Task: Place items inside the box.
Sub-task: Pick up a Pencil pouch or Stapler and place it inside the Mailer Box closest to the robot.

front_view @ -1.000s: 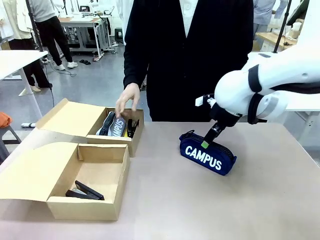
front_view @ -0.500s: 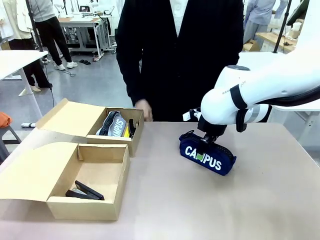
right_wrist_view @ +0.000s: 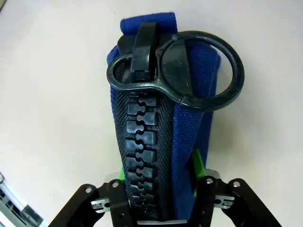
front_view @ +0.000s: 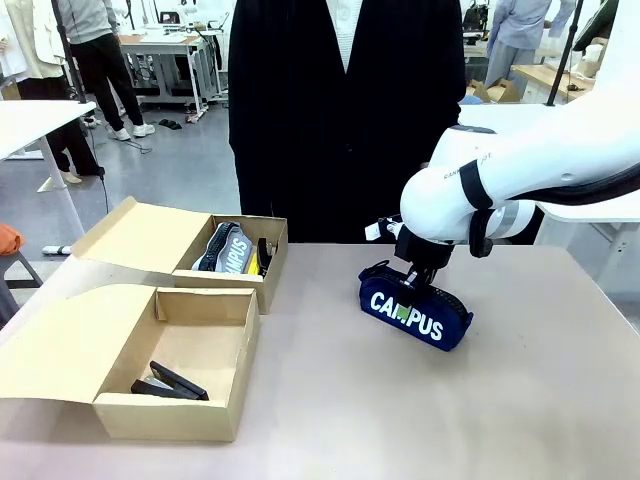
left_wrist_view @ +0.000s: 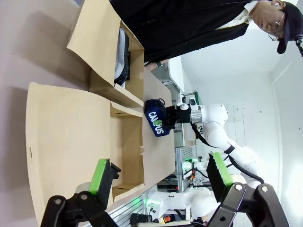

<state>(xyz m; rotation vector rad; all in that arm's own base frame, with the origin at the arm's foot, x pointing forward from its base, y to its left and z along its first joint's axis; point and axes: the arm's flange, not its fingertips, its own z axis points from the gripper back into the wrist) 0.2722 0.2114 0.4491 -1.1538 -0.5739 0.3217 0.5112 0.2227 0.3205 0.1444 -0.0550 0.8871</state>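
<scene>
The navy pencil case (front_view: 418,314) lettered "CAMPUS" lies on the table right of centre. My right gripper (front_view: 405,298) has come down over its middle. In the right wrist view both green pads (right_wrist_view: 197,166) press the sides of the navy pencil case (right_wrist_view: 156,123), so the gripper (right_wrist_view: 160,171) is shut on it. The far box (front_view: 237,285) holds a grey pencil case (front_view: 228,247), a yellow utility knife (front_view: 253,264) and a black item. A black stapler (front_view: 171,381) lies in the near box (front_view: 170,423). My left gripper (left_wrist_view: 159,171) hangs open with nothing in it, high to one side of the near box (left_wrist_view: 71,137).
A person in a dark coat (front_view: 345,110) stands at the far edge, behind both boxes and the case. Both boxes have their lids (front_view: 65,345) folded open to the left. The table's front and right parts are bare.
The person's hand has left the far box and dropped out of sight. My right gripper has lowered onto the navy pencil case and its fingers now straddle it.
</scene>
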